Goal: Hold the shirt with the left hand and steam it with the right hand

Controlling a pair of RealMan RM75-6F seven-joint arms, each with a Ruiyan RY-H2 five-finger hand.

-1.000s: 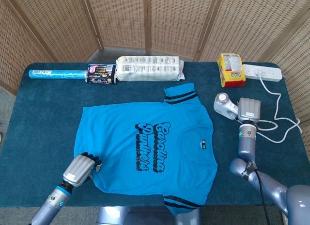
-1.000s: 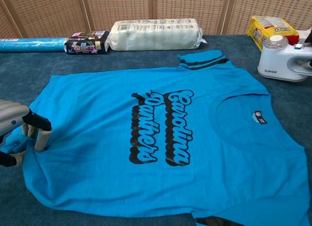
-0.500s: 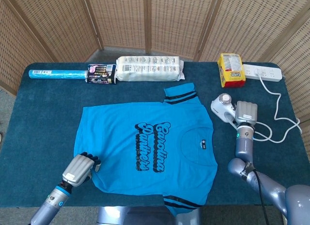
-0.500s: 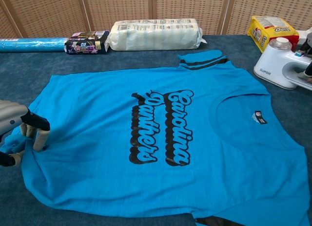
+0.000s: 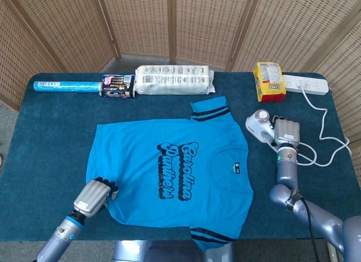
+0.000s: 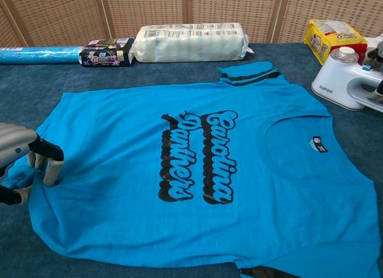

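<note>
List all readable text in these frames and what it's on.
"Carolina Panthers": black script on the blue shirt.
"SUPOR": on the white steamer.
Yellow snack bag: a logo shows, too distorted to read surely.
Shirt neck label, white wrapped pack, dark pack, blue roll: print too small or blurred.

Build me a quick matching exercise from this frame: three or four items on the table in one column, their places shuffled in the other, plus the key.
1. shirt
2. steamer
3. yellow packet
4. left hand

A. far edge, beside the power strip
B. spread flat mid-table
C. on the shirt's hem corner
D. off the shirt's collar side, at the right hand

Pairs: 1-B, 2-D, 3-A, 4-C
</note>
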